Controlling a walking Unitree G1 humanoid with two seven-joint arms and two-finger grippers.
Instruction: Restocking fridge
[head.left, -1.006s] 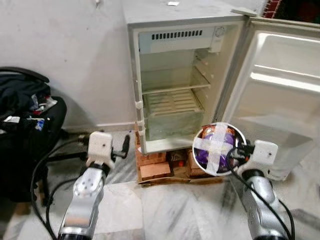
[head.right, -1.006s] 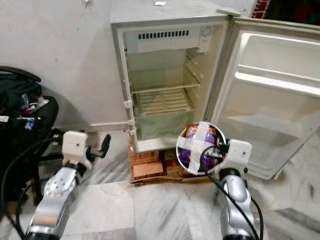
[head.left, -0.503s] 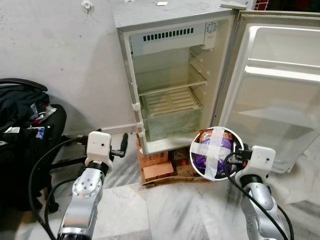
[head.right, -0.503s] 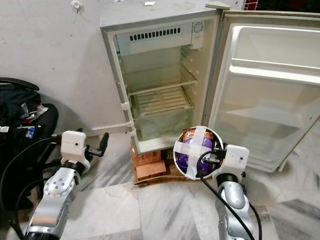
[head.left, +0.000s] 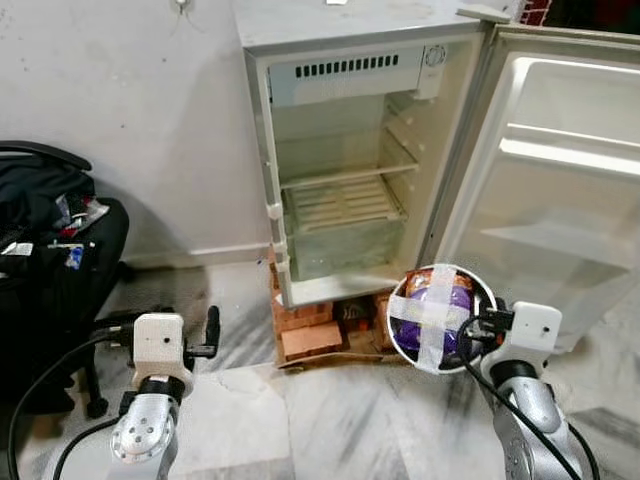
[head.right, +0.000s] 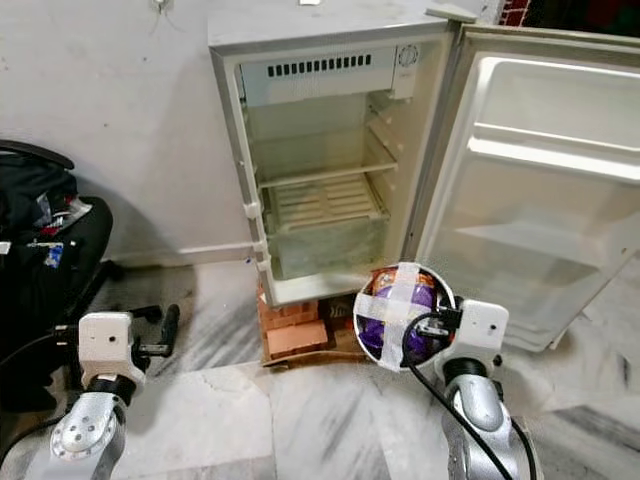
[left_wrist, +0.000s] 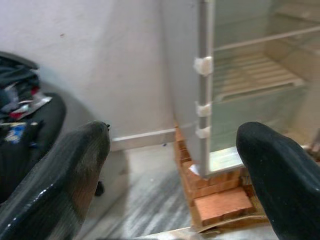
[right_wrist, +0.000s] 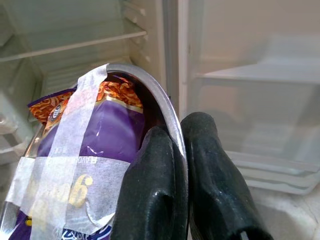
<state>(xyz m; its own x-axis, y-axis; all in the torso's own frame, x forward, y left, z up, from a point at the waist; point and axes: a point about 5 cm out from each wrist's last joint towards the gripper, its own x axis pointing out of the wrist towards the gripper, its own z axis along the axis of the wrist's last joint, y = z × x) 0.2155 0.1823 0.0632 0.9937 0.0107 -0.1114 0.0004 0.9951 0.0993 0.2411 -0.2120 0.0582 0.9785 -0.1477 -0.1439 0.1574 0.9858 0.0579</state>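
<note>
The fridge (head.left: 350, 160) stands open with bare shelves, so restocking has hardly begun: the right claw (right_wrist: 176, 165) pinches the rim of a taped bowl (head.left: 440, 315) of snack packets just below its doorway, while the left claw (head.left: 208, 335) hangs spread, empty.

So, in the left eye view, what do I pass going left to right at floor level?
Black bag on the chair → left hand, open → bricks under the fridge → taped bowl held by the right hand → open fridge door.

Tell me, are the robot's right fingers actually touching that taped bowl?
Touching: in the right wrist view, the right gripper pinches the bowl's rim between both fingers.
</note>
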